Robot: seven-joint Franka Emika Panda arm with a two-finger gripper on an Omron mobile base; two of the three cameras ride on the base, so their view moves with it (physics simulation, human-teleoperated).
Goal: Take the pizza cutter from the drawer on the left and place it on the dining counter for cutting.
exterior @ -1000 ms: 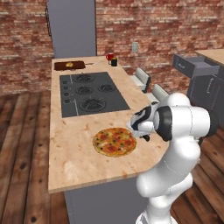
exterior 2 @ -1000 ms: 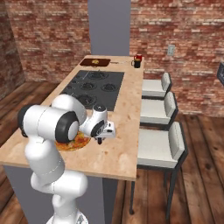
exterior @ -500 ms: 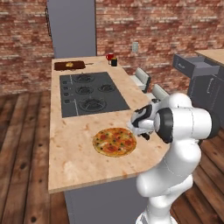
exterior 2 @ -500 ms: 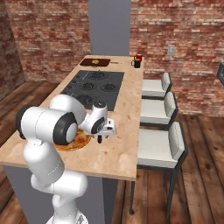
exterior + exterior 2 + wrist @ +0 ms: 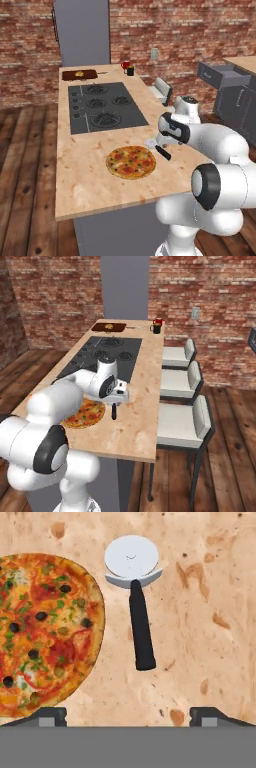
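Pizza cutter (image 5: pixel 136 597) lay flat on dining counter (image 5: pixel 85 165) near its right edge beside pizza (image 5: pixel 40 632), gripper (image 5: pixel 128 716) spread wide, empty; light, rigid, best gripped mid-handle

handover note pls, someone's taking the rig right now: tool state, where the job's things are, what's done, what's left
Tool: open, holding nothing, above the dining counter.
Pizza cutter: lying flat on the counter just beside the pizza, not touching it; wheel points away from the tool in the hand view, black handle toward it. Also seen at and.
Done: cutter is on the dining counter.
Left: probably just back the arm away. The drawer looks open in the left base view, so check it.
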